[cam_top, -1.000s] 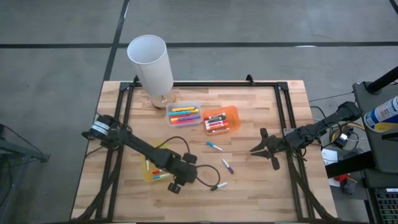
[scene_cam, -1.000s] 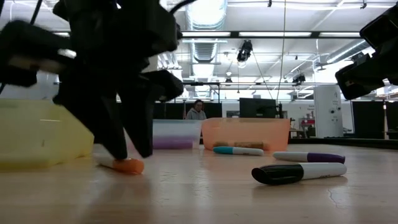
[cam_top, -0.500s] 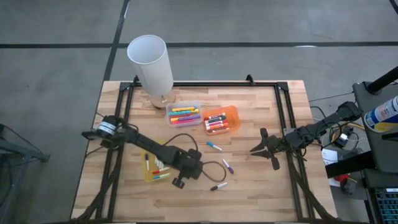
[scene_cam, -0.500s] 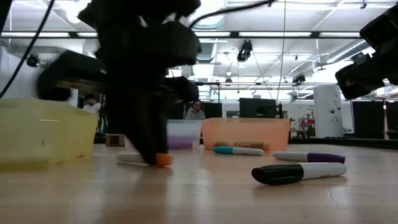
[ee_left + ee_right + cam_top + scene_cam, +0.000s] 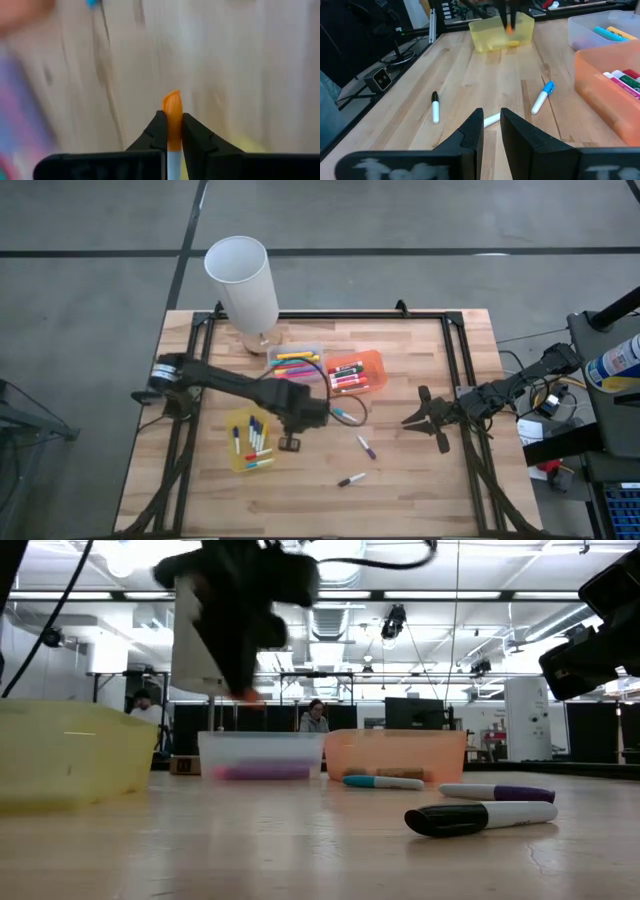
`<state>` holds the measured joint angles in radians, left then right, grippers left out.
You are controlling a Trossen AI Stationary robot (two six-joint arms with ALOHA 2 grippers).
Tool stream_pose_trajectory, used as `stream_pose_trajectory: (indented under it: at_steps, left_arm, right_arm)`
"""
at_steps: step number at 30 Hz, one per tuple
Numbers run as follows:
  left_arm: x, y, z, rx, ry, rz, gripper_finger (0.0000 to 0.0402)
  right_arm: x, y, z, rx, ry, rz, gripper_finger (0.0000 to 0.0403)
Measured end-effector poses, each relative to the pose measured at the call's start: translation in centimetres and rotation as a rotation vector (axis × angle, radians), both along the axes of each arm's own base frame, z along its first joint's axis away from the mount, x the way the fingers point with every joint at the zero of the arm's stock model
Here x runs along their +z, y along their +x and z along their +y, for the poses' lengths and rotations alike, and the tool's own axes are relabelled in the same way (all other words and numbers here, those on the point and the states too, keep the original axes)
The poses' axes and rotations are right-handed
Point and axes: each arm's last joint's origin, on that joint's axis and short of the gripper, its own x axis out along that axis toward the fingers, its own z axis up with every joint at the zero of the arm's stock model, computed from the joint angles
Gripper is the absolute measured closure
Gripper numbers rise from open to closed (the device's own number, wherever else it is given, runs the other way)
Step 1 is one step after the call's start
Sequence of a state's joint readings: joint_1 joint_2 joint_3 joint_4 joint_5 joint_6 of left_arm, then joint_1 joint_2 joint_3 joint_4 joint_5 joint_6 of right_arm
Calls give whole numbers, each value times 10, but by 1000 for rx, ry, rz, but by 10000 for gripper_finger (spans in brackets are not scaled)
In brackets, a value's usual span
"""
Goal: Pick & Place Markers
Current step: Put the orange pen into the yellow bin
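Clearly, a good part of the sorting is already done. Going from left to right on the wooden table (image 5: 420, 480), the yellow tray (image 5: 250, 441) holds several markers, and the left gripper (image 5: 173, 131) hangs above the table just beside it, toward the middle. Its fingers are pressed tight on an orange-capped marker (image 5: 172, 111), with the cap standing out past the tips; in the low view this marker is clearly lifted off the wood.

Behind, the clear tray (image 5: 295, 362) has yellow, orange and pink markers in it, next to a tall white cylinder (image 5: 243, 277). The orange tray (image 5: 357, 372) beside it holds red and black ones.

Three markers lie loose on the table: a blue-capped marker (image 5: 345, 414) near the left gripper, a purple-capped marker (image 5: 367, 447) further toward the front, and a black-capped marker (image 5: 351, 478) closest to the front edge.

At the right, the right gripper (image 5: 424, 418) waits low over the table, its fingers only partly open, holding nothing.

I judge that the held marker and these three are what remains.
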<state>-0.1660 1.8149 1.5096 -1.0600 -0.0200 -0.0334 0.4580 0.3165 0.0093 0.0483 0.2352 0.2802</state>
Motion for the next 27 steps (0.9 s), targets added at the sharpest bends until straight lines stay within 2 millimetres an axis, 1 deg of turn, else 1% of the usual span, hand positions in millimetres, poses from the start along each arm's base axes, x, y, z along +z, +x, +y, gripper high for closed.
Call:
stream_pose_trajectory:
  at_steps: [3,5,7,10,12,16,18,21,23,27]
  left_arm:
    - [26,-23,4,92,-17,59,377]
    - [41,-39,6,169,-44,55,377]
    - [53,-55,7,258,-109,39,377]
    - [65,-79,8,408,-210,13,377]
    - [66,-94,10,504,-248,19,376]
    - [55,-119,14,662,-283,60,376]
    - [43,-127,15,688,-283,75,376]
    - [19,-128,16,660,-298,39,376]
    - [2,-130,15,635,-332,52,376]
    - [-21,-131,14,629,-362,55,376]
  right_arm:
    - [0,0,0,0,0,0,342]
    - [0,0,0,0,0,0,342]
    - [0,0,0,0,0,0,342]
    - [0,0,0,0,0,0,342]
    - [0,0,0,0,0,0,342]
    - [0,0,0,0,0,0,342]
    - [0,0,0,0,0,0,342]
    - [0,0,0,0,0,0,342]
    - [0,0,0,0,0,0,342]
    - [0,0,0,0,0,0,342]
